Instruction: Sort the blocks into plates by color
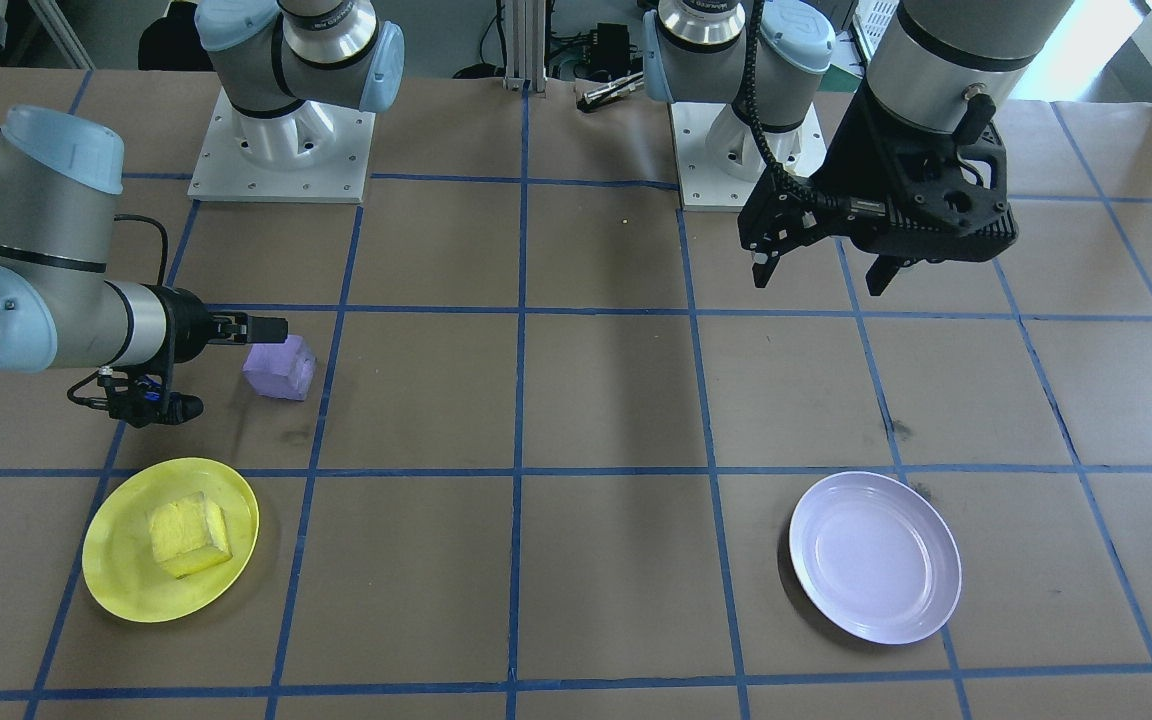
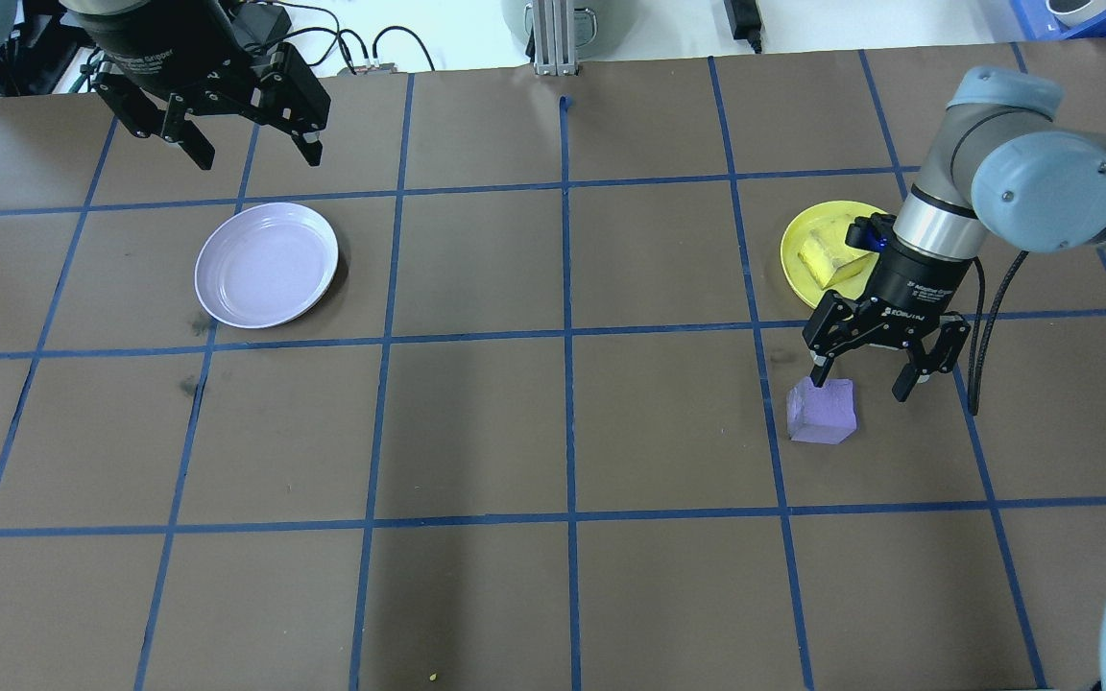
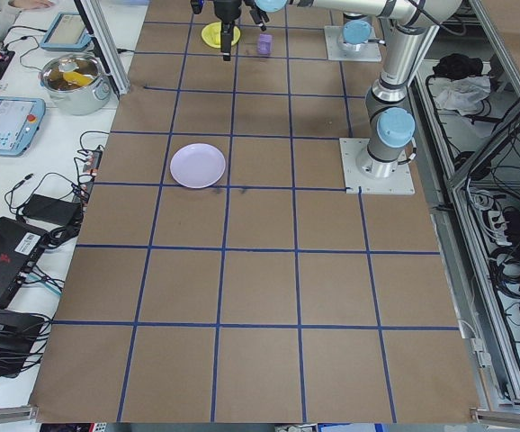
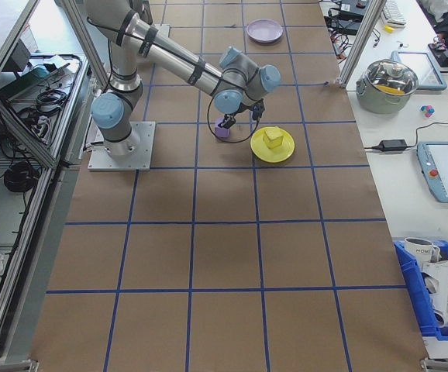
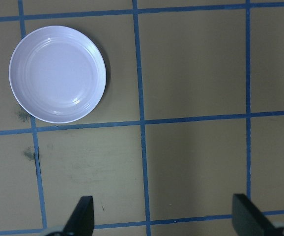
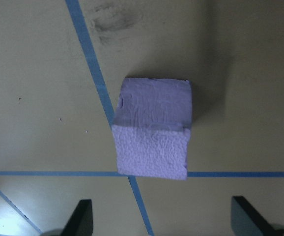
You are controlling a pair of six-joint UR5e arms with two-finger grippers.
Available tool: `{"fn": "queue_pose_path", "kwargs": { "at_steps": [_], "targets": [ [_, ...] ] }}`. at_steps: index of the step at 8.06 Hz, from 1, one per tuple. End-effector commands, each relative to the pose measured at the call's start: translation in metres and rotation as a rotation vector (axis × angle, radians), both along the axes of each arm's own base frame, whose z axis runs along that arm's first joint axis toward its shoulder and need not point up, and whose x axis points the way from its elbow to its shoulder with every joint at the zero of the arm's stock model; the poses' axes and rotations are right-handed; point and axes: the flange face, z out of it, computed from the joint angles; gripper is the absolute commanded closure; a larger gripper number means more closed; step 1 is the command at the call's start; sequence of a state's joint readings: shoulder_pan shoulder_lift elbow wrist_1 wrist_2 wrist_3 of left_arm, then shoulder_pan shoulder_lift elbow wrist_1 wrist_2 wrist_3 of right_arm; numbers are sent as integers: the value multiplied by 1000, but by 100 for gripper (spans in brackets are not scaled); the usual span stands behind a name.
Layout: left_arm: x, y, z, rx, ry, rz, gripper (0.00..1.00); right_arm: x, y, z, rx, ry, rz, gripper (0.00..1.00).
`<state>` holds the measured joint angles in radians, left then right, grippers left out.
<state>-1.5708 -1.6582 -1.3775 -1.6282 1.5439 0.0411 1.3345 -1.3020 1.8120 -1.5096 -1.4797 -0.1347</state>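
Across the table (image 2: 553, 595), brown paper with a blue tape grid, I see both arms up off the surface. My left tool (image 2: 246, 134) hangs wide open and empty beyond the lavender plate (image 2: 267, 264), which holds nothing. My right tool (image 2: 868, 374) hovers spread open just above the purple block (image 2: 823, 411), gripping nothing; the block sits on the table near the yellow plate (image 1: 116, 560). That plate holds the yellow block (image 1: 190, 534).
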Motion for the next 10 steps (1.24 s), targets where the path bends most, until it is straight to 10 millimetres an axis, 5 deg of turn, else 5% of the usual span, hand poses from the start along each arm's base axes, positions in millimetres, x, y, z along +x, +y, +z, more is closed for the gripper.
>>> {"fn": "queue_pose_path", "kwargs": {
  "at_steps": [1, 3, 5, 7, 8, 9, 10],
  "targets": [
    [0, 0, 0, -1, 1, 0, 0, -3, -18, -44, -15, 15, -33, 0],
    [0, 0, 0, -1, -1, 0, 0, -2, -20, -71, 28, 9, -38, 0],
    [1, 0, 0, -1, -1, -2, 0, 31, -17, -69, 34, 14, 21, 0],
    [6, 0, 0, -1, -51, -18, 0, 35, -14, -74, 50, 20, 51, 0],
    [6, -1, -1, 1, -52, -18, 0, 35, -10, -76, 55, 24, 49, 24],
    [6, -1, -1, -1, -52, -16, 0, 35, -9, -77, 59, 28, 41, 79],
    [6, -1, 0, -2, -49, -16, 0, 35, -9, -76, 59, 33, 30, 100]
  ]
}}
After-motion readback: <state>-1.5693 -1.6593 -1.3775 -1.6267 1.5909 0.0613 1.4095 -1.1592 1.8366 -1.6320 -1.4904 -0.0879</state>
